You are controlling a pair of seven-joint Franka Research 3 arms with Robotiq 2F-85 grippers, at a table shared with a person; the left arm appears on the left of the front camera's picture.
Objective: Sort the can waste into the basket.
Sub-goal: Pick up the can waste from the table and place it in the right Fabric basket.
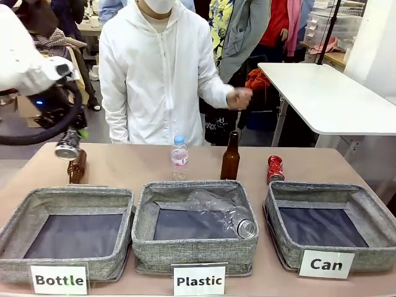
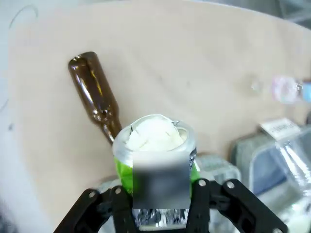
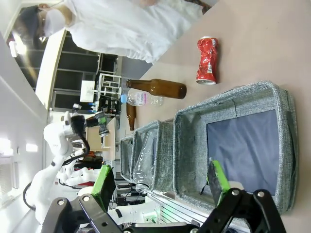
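Left gripper [image 2: 158, 174] clamped across black-grey can [image 1: 67, 144], raised over table's left end, above lying brown bottle [image 1: 77, 166]
Red can [image 1: 275, 168], dented, stands just behind Can basket [image 1: 322, 187]
Right gripper [image 3: 160, 182] fingers apart, empty, over that basket
Judged: cans light, thin-walled, slick; take mid-body, gentle squeeze

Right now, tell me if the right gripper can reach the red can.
Probably yes: the right gripper is open by the Can basket, and the red can stands clear beyond its far rim.
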